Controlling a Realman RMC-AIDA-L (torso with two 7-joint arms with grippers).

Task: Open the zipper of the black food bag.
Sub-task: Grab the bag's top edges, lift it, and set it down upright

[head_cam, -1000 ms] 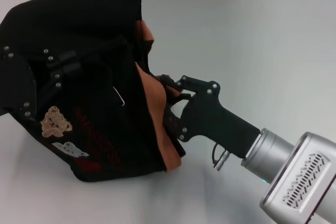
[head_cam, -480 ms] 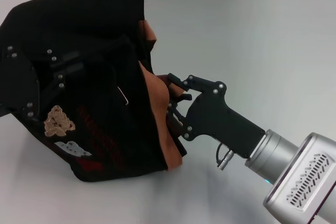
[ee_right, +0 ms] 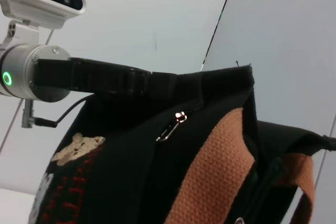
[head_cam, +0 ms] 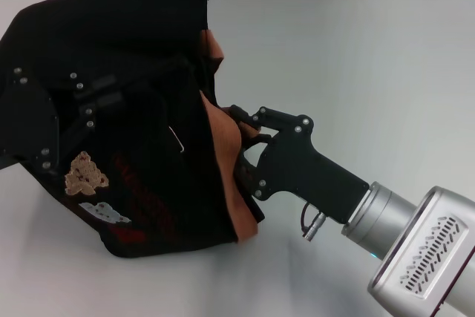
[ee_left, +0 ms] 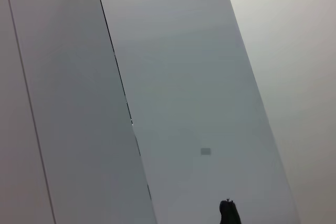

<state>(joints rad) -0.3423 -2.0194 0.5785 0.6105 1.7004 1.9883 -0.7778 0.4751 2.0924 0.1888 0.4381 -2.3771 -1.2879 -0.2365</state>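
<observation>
The black food bag (head_cam: 133,42) lies tipped on the left of the white table, its bear patches (head_cam: 86,174) and red lettering facing up. My left gripper (head_cam: 93,94) reaches in from the left and clamps the bag's upper fabric; the right wrist view shows this left gripper (ee_right: 157,85) holding the top edge taut. My right gripper (head_cam: 236,139) is pushed in among the orange-brown handles (head_cam: 223,128) at the bag's mouth. The main zipper is hidden. Only a short front zipper with a small silvery pull (head_cam: 176,139) (ee_right: 170,128) shows.
The white table (head_cam: 356,57) stretches bare to the right and behind the bag. Grey wall panels stand beyond its far edge. The left wrist view holds only wall panels and a small dark tip (ee_left: 228,213).
My right gripper drew out slightly to the right, then moved back into the handles. The bag and my left gripper shifted a little to the right.
</observation>
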